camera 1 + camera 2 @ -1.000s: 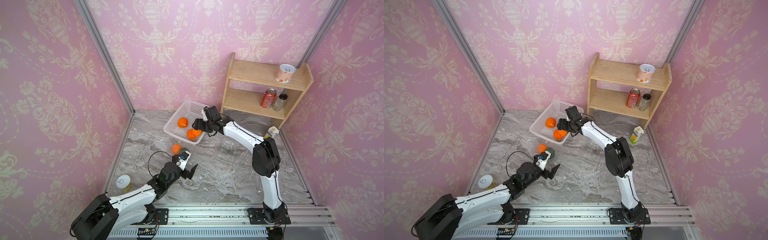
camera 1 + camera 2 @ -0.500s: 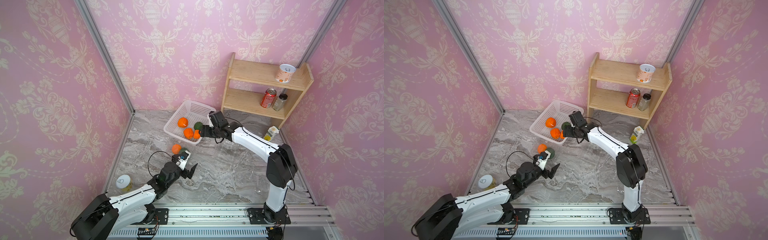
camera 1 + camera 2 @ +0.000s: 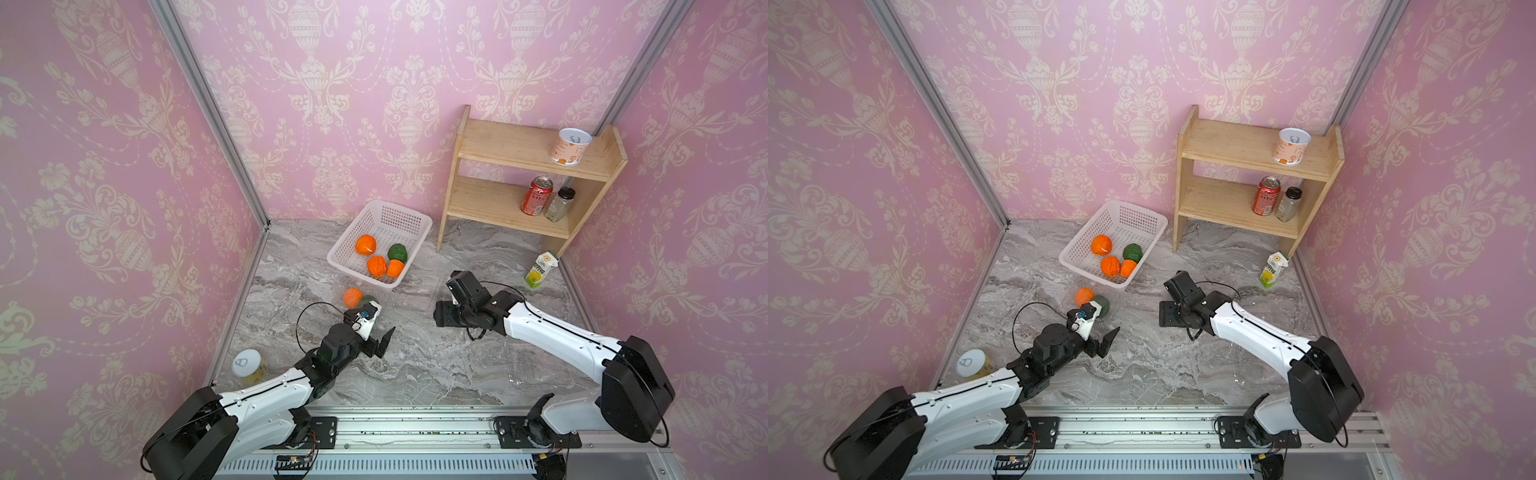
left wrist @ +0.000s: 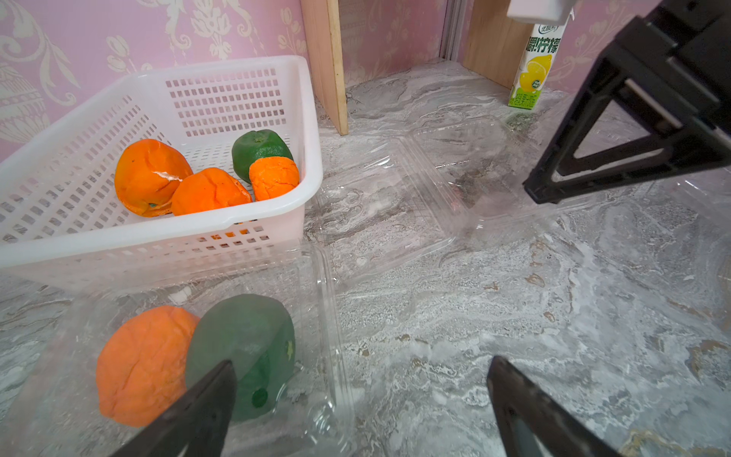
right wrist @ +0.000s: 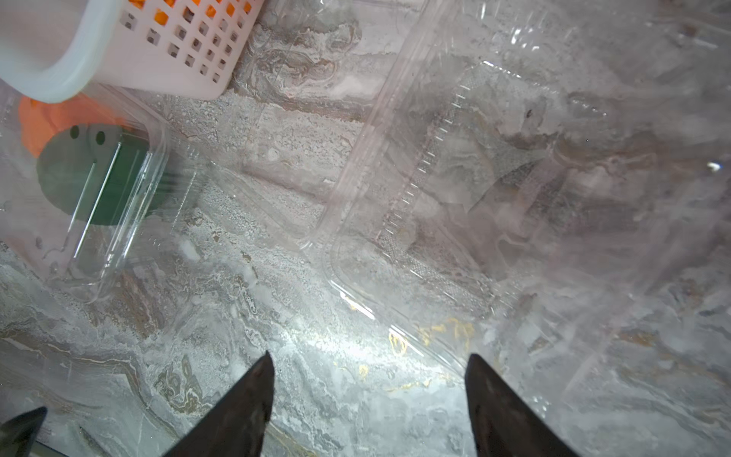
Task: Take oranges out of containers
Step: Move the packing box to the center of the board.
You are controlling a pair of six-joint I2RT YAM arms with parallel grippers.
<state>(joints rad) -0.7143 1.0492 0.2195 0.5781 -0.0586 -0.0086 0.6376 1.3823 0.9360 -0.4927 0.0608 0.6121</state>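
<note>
At your far left a yellow can (image 3: 248, 365) with a pull-tab lid stands on the marble table (image 3: 415, 374); any print on it is too small to read. Next is your left gripper (image 4: 362, 366), jaws spread wide with nothing between them, low over the table just beside the near tray (image 4: 330, 285). That thin, clear plastic tray holds the lone orange (image 4: 142, 364), which is matt, lumpy and creased. It touches a dull green fruit (image 4: 245, 348).

Behind the tray, the white basket (image 4: 158, 233) carries three more oranges:
- The large orange (image 4: 148, 178) has a pale scuff and a small green mark low down.
- The middle orange (image 4: 209, 192) is dented.
- The small orange (image 4: 274, 178) leans against a glossy green fruit (image 4: 259, 148).

Right of the basket lie the empty tray (image 4: 387, 205) and the further tray (image 4: 474, 158), both hard to see against the marble. Your right gripper (image 5: 371, 359) hangs close over these trays, jaws apart and holding nothing.

Further right, the wooden shelf (image 3: 490, 203) holds a red can (image 3: 537, 195) and a dark-lidded jar (image 3: 559, 203). A tin (image 3: 570, 146) printed with orange shapes sits on top. You cannot read the writing on any of them. By the shelf's foot, the carton (image 4: 534, 63) shows a lemon and the green characters 柠檬.
</note>
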